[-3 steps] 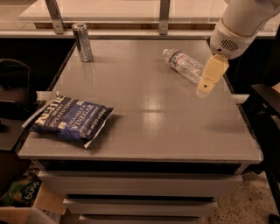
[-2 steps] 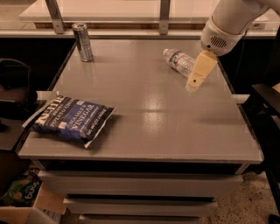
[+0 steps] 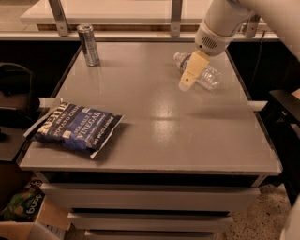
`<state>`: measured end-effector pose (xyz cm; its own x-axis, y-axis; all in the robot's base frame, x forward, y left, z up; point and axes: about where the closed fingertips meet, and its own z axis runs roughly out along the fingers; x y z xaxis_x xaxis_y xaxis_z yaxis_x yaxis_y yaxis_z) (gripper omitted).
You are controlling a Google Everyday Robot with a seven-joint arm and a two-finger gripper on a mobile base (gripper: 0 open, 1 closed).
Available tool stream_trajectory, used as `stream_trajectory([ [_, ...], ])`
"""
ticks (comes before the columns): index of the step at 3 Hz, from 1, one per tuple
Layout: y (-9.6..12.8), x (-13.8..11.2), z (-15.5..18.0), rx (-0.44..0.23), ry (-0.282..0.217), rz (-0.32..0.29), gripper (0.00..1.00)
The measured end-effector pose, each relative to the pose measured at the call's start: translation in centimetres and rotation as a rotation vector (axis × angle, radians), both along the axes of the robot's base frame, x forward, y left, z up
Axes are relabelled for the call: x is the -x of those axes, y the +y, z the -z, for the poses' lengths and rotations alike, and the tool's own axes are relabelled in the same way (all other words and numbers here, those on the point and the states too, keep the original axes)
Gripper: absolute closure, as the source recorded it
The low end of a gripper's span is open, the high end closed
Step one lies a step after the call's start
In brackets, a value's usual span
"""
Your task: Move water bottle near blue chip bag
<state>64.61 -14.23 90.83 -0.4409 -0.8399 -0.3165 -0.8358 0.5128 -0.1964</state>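
The water bottle (image 3: pixel 209 78) lies on its side at the far right of the grey table (image 3: pixel 154 126), white cap pointing to the back left. My gripper (image 3: pixel 189 74) hangs from the white arm (image 3: pixel 220 23) just over the bottle's middle and hides its label part. The blue chip bag (image 3: pixel 77 127) lies flat at the table's front left, far from the bottle.
A slim silver can (image 3: pixel 88 45) stands at the table's far left corner. A metal rail and shelf (image 3: pixel 176 14) run behind the table. A dark chair (image 3: pixel 283 112) is to the right. A cardboard box (image 3: pixel 28 220) sits on the floor at the lower left.
My gripper has moved left, from past the bottle's right end to over its middle. The bottle, the bag and the can have not moved.
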Motion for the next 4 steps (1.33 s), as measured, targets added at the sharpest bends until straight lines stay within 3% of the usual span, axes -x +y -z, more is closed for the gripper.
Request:
stream_trajectory([
  [2, 2.2, -2.9, 3.4, 0.008, 0.032, 0.049, 0.0],
  [4, 2.4, -5.2, 7.4, 0.035, 0.078, 0.069, 0.0],
])
